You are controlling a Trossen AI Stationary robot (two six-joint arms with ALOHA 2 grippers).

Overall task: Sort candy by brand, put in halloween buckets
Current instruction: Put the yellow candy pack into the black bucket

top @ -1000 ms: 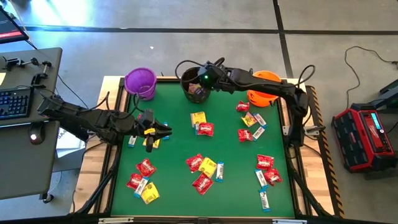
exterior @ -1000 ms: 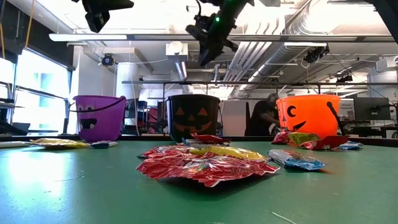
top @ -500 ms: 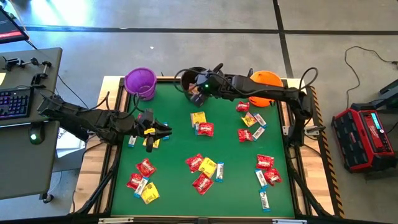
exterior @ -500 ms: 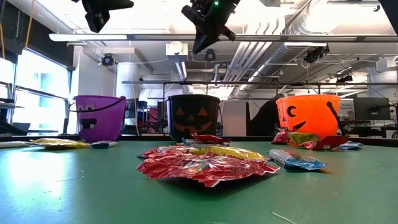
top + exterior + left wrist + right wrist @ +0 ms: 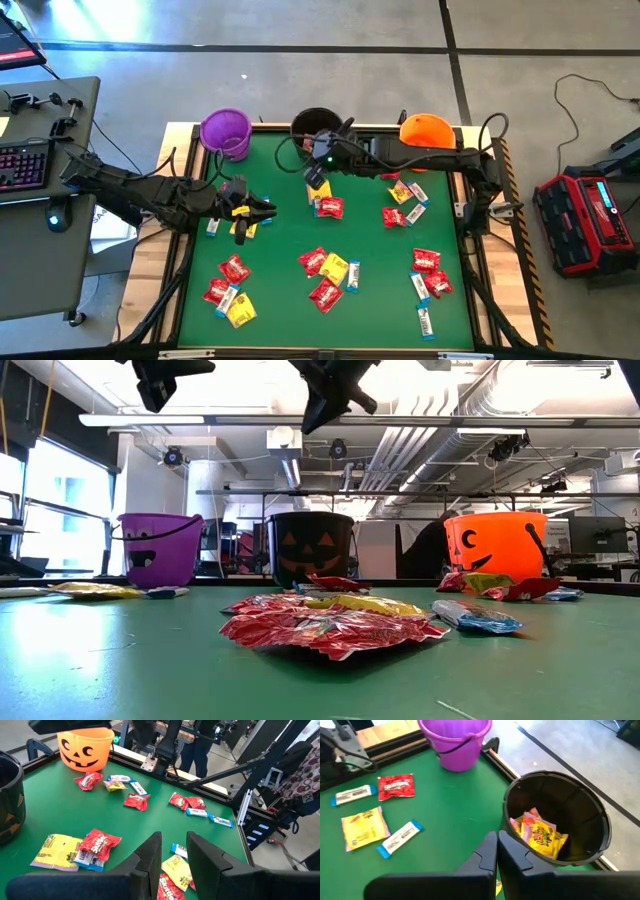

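The purple bucket (image 5: 225, 131), black bucket (image 5: 316, 122) and orange bucket (image 5: 424, 129) stand in a row along the green table's far edge. Yellow packets (image 5: 540, 833) lie inside the black bucket (image 5: 557, 817). Red, yellow and white-and-blue candy lies scattered over the table, with a yellow packet (image 5: 319, 188) and a red one (image 5: 331, 207) near the middle. My right gripper (image 5: 313, 171) hangs in the air just on the near side of the black bucket, shut and empty (image 5: 496, 842). My left gripper (image 5: 267, 210) hovers over the table's left part, slightly open and empty (image 5: 173, 845).
More candy lies in clusters at the near left (image 5: 228, 290), near middle (image 5: 328, 270) and right side (image 5: 425, 272) of the table. A few packets lie by the orange bucket (image 5: 85, 747). A raised black rim (image 5: 478, 240) runs round the table.
My right gripper has drawn back from above the black bucket toward the table's near edge and now hangs over the green surface beside it. The left arm has kept still.
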